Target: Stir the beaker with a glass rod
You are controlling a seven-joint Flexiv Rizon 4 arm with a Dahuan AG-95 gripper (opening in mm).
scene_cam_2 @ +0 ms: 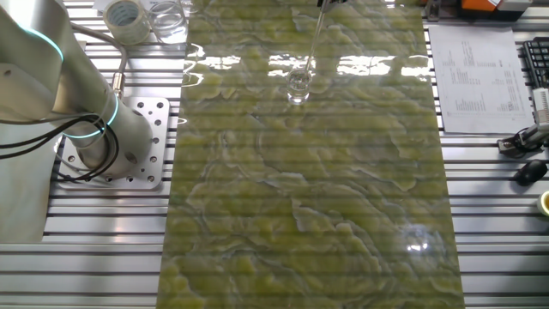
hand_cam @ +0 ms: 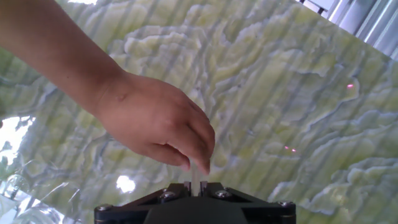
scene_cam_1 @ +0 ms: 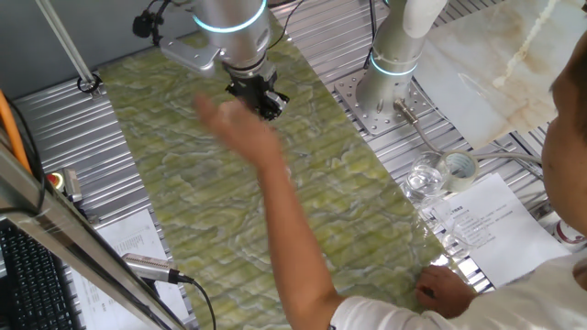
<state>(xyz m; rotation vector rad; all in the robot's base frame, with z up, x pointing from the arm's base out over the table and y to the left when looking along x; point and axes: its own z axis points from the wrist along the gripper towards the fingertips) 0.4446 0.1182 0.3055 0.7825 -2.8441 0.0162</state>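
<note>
My gripper [hand_cam: 194,185] is shut on the glass rod [hand_cam: 194,174], a pale thin stick that rises between its two dark fingers. A person's hand [hand_cam: 155,121] pinches the same rod just beyond the fingertips. In the other fixed view the glass rod [scene_cam_2: 310,43] slants down from the frame's top edge into the small clear beaker [scene_cam_2: 298,87], which stands on the green marbled mat [scene_cam_2: 309,197]. In one fixed view my gripper [scene_cam_1: 266,103] hangs over the mat's far end; the person's blurred hand [scene_cam_1: 220,115] is beside it, and the beaker does not show there.
The person's forearm [scene_cam_1: 284,211] stretches across the mat from the near right. A larger glass vessel [scene_cam_1: 424,179] and a tape roll [scene_cam_1: 459,168] sit off the mat by printed papers [scene_cam_1: 495,225]. The arm's base [scene_cam_1: 385,92] is bolted beside the mat.
</note>
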